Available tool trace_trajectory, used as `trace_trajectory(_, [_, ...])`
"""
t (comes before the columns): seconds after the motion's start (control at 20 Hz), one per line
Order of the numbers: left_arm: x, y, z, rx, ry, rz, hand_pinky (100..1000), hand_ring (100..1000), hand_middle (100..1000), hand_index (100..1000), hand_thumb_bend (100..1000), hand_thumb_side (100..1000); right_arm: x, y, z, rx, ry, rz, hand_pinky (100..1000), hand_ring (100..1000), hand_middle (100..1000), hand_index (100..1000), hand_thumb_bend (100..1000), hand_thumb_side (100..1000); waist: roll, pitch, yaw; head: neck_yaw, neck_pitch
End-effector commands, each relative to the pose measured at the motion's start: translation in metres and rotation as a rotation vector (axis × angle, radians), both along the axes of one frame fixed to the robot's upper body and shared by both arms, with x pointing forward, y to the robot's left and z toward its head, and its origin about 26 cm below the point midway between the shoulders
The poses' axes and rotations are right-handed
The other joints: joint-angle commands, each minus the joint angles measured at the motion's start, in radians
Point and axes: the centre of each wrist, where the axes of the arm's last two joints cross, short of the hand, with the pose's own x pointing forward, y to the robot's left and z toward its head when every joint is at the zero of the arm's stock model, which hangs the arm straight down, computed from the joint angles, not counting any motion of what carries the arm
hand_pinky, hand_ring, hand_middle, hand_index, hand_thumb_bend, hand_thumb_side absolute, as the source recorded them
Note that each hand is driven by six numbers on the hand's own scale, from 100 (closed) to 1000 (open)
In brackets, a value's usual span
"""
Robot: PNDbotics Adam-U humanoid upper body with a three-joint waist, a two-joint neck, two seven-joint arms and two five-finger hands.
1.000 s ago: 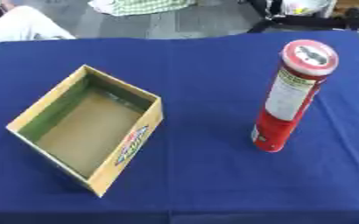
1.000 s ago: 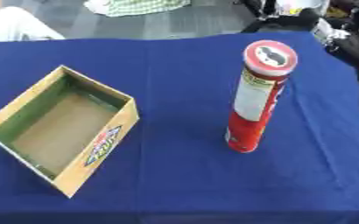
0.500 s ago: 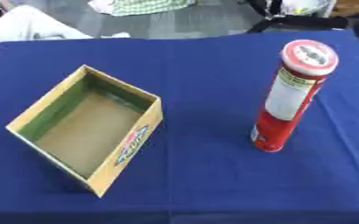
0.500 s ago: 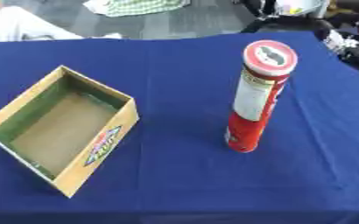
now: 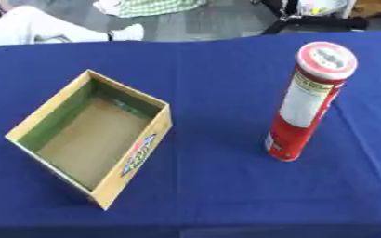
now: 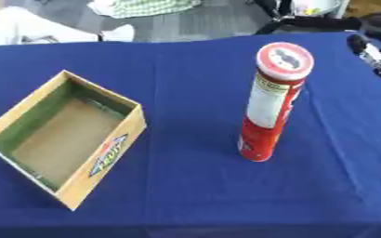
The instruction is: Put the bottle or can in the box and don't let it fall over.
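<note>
red can (image 5: 309, 102) seen upright right of empty box (image 5: 90, 135), untouched; placement not begun; right robot hand (image 6: 371, 49) barely glimpsed, state undeterminable.

table: blue cloth (image 5: 218, 195) | floor: grey (image 5: 218, 21) beyond far edge | checked fabric (image 5: 157, 5) on floor

even bright light, soft shadows, overall slight blur

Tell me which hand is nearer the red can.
Right. The right hand shows at the right edge, beyond and right of the upright red can. The left hand is not in view.
</note>
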Motion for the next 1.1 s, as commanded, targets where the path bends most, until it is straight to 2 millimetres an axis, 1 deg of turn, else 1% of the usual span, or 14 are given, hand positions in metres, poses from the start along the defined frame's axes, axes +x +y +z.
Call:
trace_trajectory(0.05, [0.0,0.007,0.013,0.043,-0.03,0.01,702,992,912,855,509,883,-0.002,-0.008,0.01,-0.045,-0.004,0.02,826,933,1000,810,556,366,-0.001,-0.012,-0.002,0.006,0.006])
trace_trajectory(0.45, [-0.001,0.007,0.013,0.042,-0.029,0.011,702,993,912,855,509,883,-0.005,-0.013,-0.002,-0.053,0.002,0.094,835,947,1000,823,585,326,0.0,-0.013,-0.003,0.014,0.006])
trace_trajectory(0.75, [-0.001,0.007,0.012,0.041,-0.028,0.011,702,993,912,855,508,884,-0.007,-0.014,-0.009,-0.095,0.032,0.182,844,968,1000,835,580,314,0.001,-0.012,-0.004,0.012,0.006])
trace_trajectory(1.1, [0.0,0.007,0.013,0.043,-0.03,0.008,702,994,912,855,508,884,-0.008,-0.016,-0.017,-0.124,0.064,0.264,852,981,1000,845,580,277,0.002,-0.012,-0.004,0.01,0.006])
